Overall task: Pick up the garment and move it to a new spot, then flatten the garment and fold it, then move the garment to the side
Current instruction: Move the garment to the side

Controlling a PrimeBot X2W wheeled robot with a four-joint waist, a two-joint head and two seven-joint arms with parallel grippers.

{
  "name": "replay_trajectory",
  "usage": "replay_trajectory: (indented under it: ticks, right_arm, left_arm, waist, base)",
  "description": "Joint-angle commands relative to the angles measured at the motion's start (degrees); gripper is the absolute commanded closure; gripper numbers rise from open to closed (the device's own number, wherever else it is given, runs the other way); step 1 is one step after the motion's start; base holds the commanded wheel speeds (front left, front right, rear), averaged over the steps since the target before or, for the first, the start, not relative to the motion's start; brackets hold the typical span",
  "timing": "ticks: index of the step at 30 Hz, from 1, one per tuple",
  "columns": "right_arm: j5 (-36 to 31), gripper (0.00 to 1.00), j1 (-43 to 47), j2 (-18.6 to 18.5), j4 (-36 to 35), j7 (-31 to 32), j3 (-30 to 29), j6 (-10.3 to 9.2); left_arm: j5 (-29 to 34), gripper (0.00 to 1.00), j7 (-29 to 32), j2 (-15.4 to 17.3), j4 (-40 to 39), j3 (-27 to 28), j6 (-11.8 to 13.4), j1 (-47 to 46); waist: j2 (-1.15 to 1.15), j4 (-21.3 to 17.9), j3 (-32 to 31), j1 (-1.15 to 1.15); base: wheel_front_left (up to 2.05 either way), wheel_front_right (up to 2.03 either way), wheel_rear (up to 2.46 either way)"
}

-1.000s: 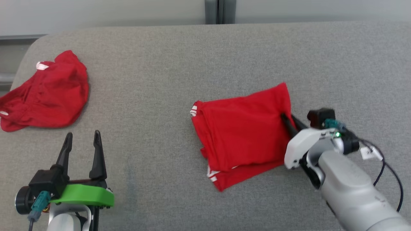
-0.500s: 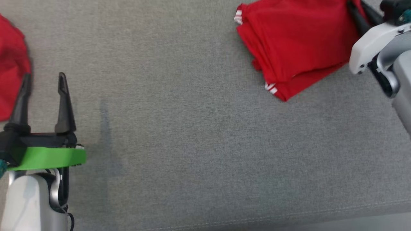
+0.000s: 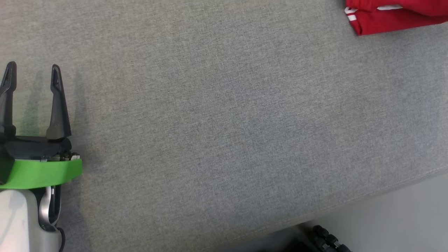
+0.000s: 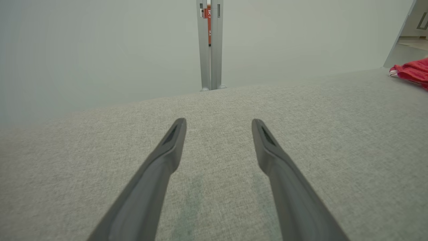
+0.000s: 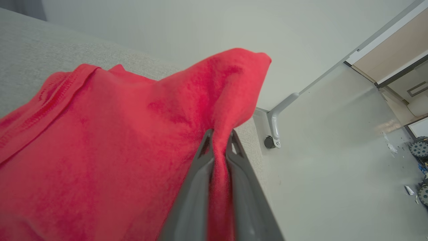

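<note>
Up in the top right corner of the head view, the folded red garment [image 3: 385, 22] is lying on the grey fabric surface [image 3: 224, 122]. The right gripper [image 5: 219, 134] is pinching a raised fold of it tight between its fingers. Over on the left, the left gripper [image 3: 32, 66] is hovering above bare fabric, fingers spread wide, gripping nothing, well apart from the garment.

One garment [image 5: 100, 150], one left claw [image 3: 32, 66], one right claw [image 5: 220, 134]

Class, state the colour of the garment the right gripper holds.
Red garment; best in right wrist view.
</note>
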Motion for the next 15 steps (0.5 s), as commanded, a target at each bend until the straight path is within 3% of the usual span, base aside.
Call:
replay_trajectory:
  ticks: [1,9,10,11,15]
  right_arm:
    - [0.2,1.00,-1.5,-0.3,-0.3,0.7,-0.1,-0.13]
    - [-2.5,1.00,-6.7,-0.5,3.4,3.3,-0.4,-0.13]
    - [-3.5,0.58,-7.5,-0.5,4.1,2.9,-0.6,-0.13]
    - [-3.9,0.00,-8.0,-0.3,5.0,2.4,-1.0,-0.13]
    - [-7.4,0.00,-8.9,1.0,7.5,0.2,-1.6,-0.12]
  left_arm:
    - [0.1,0.00,0.0,0.7,-0.6,0.2,-0.2,0.7]
    - [0.1,0.00,0.0,0.5,-1.7,-0.2,-0.2,1.6]
    - [0.2,0.00,0.0,0.3,-1.7,-0.3,-0.2,1.5]
    - [0.2,0.00,0.0,0.1,-1.7,-0.5,-0.2,1.4]
    - [0.1,0.00,0.0,-0.6,-1.3,-0.6,-0.2,1.1]
  waist:
    - [0.00,-1.9,2.1,-0.01]
    - [0.00,-0.4,2.7,-0.01]
    - [0.00,-0.2,2.6,-0.01]
    - [0.00,0.0,2.6,-0.01]
    - [0.00,0.7,1.6,-0.01]
  base:
    - [0.00,0.00,0.00]
    - [0.00,0.00,0.00]
    - [0.00,0.00,0.00]
    - [0.00,0.00,0.00]
    - [0.00,0.00,0.00]
